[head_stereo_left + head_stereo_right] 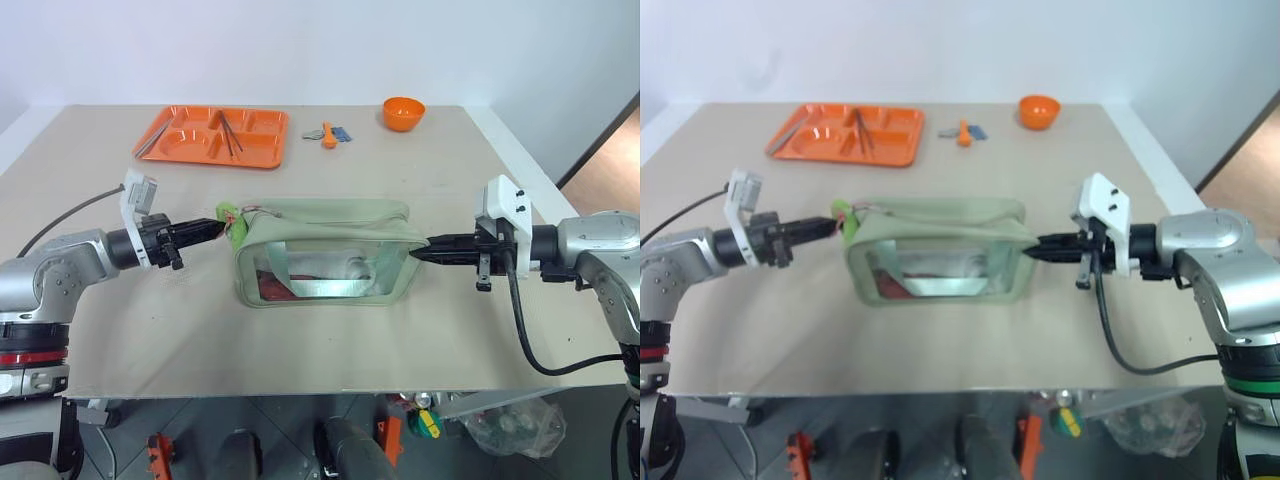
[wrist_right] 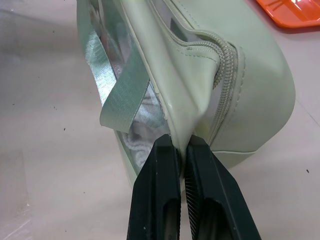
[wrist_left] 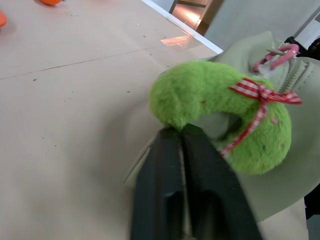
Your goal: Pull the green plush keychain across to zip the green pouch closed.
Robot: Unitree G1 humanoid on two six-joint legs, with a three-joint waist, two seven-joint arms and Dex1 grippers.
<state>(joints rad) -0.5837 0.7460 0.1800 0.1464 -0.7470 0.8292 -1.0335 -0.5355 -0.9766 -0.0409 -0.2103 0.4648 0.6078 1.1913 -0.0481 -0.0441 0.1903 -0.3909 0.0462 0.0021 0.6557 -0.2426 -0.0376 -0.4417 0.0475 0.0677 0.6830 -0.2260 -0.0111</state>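
Observation:
The green pouch lies mid-table, pale sage with a clear window side and a strap handle. Its zipper runs along the top. At the pouch's left end sits the green plush keychain, a lime fuzzy ring with a red checked ribbon, hung from a pink clip. My left gripper points level at it from the left, shut on the plush's near edge. My right gripper comes in from the right and is shut on the pouch's right end seam.
An orange tray with thin utensils stands at the back left. An orange bowl sits at the back right, with a small orange and blue item between them. The table's front edge runs well below the pouch.

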